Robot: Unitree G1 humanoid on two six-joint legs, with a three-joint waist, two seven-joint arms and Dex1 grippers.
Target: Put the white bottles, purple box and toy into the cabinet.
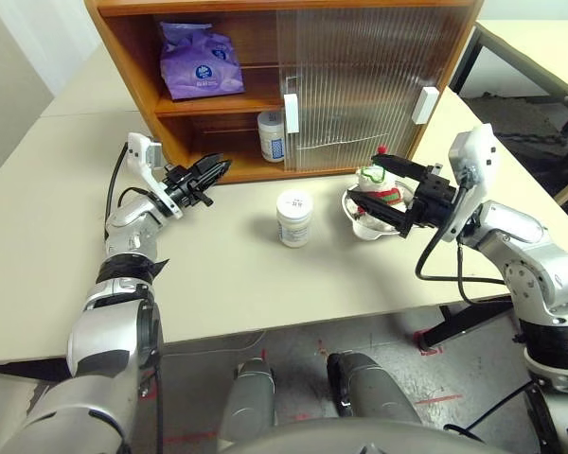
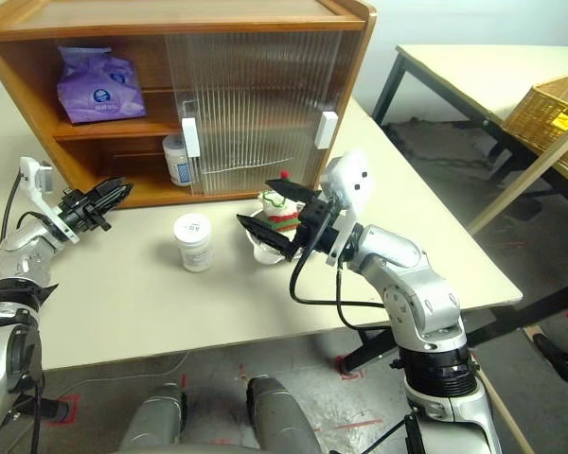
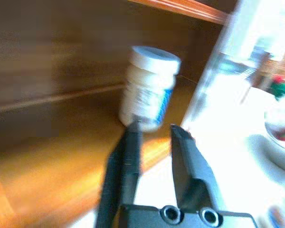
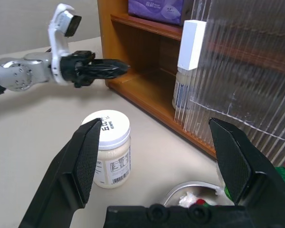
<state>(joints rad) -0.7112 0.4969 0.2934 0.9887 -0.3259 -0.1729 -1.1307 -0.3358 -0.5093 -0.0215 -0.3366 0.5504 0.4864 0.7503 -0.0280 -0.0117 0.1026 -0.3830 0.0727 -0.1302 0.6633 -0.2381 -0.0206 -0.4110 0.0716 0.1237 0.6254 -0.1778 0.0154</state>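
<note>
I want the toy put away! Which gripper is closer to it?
Right. The right gripper is open by the toy in the bowl; the left gripper is by the cabinet.

The cabinet (image 1: 133, 57) stands at the table's (image 1: 218, 284) far side. The purple box (image 1: 199, 61) lies on its upper shelf; one white bottle (image 1: 271, 135) stands below, seemingly partly behind the sliding door (image 1: 360, 85). A second bottle (image 1: 294, 218) stands nearer, with the toy (image 1: 379, 184) in a bowl (image 1: 360, 225) to its right.

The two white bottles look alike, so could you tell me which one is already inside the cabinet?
The white bottle on the bottom shelf, by the sliding door's edge, is inside the cabinet. The other white bottle stands out on the table, beside the bowl.
</note>
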